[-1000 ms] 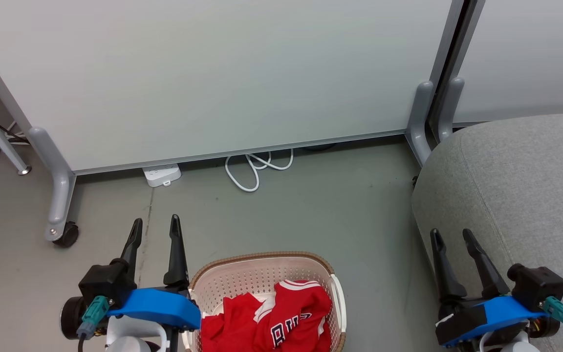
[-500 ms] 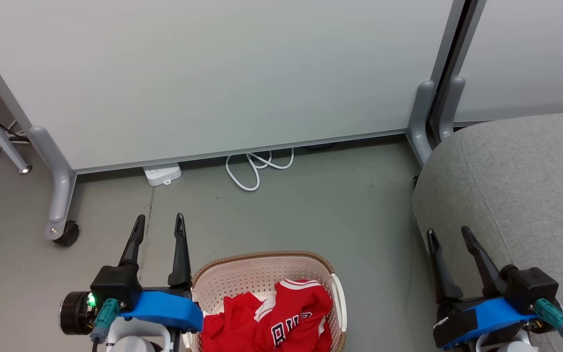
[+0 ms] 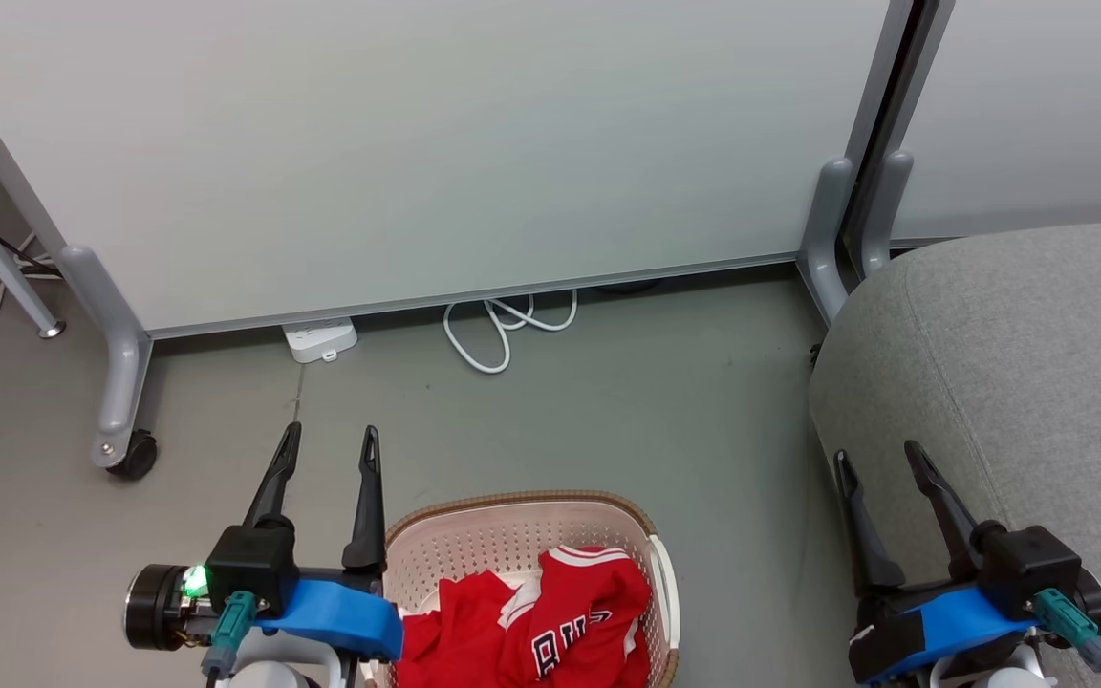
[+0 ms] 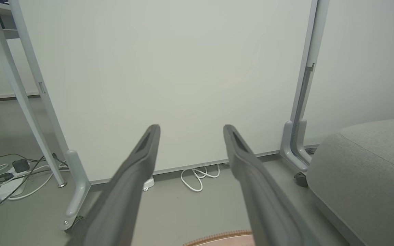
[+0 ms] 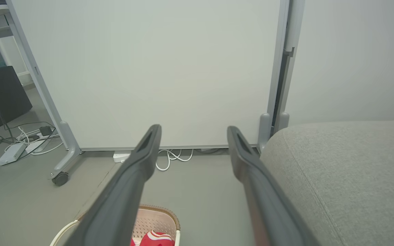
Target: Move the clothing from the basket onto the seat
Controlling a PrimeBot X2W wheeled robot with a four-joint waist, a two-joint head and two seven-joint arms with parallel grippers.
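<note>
– Since a second ago, what has shifted in the head view?
– Mostly the left gripper point(image 3: 333, 430): it has slid sideways toward the basket point(image 3: 512, 499). Its dark fingers are spread wide and hold nothing, and it hovers over the floor point(image 3: 608, 411) just beside the basket's left rim. The right gripper point(image 3: 875, 452) has barely stirred, its jaws equally wide and empty, over the near edge of the seat point(image 3: 1019, 363).
– And the clothing?
– The clothing point(image 3: 550, 621) lies crumpled in the basket, red with white trim, dark lettering partly showing. The basket stands on the floor, apart from the seat to its right. A white cord point(image 3: 503, 330) and a power strip point(image 3: 321, 339) lie under the pale panel point(image 3: 417, 143).
– The left wrist view?
– Two fingers stand parted against the panel. A sliver of the basket's brown rim sits at the bottom edge, and the seat's rounded corner is at right.
– The right wrist view?
– Fingers again wide apart. The basket, with a bit of red cloth, is low at left, and the seat is at right.
</note>
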